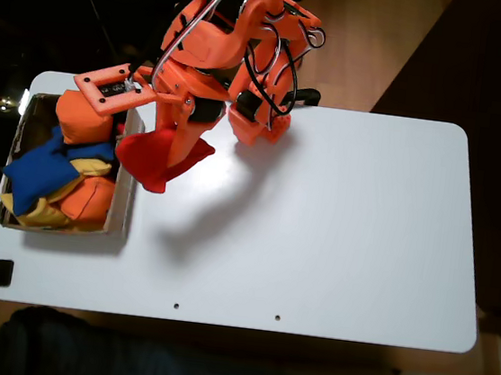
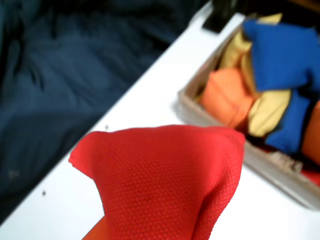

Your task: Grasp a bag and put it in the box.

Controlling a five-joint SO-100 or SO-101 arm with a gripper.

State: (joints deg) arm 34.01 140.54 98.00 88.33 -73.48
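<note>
Jaws (image 1: 171, 156) clamped on the red beanbag (image 1: 158, 161), which hangs clear above the desk (image 1: 346, 226). Cardboard box (image 1: 124, 193) sits just left of it in the fixed view; bag not yet over the near wall.

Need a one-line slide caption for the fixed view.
Orange arm's tool holds the red bag beside the box of beanbags.

A red beanbag (image 2: 165, 185) is hanging in the foreground over the white tabletop (image 2: 150, 100). Blue (image 2: 282, 55), orange (image 2: 225, 95) and yellow (image 2: 270, 107) beanbags are lying in the cardboard box (image 2: 270, 167) beyond it.
</note>
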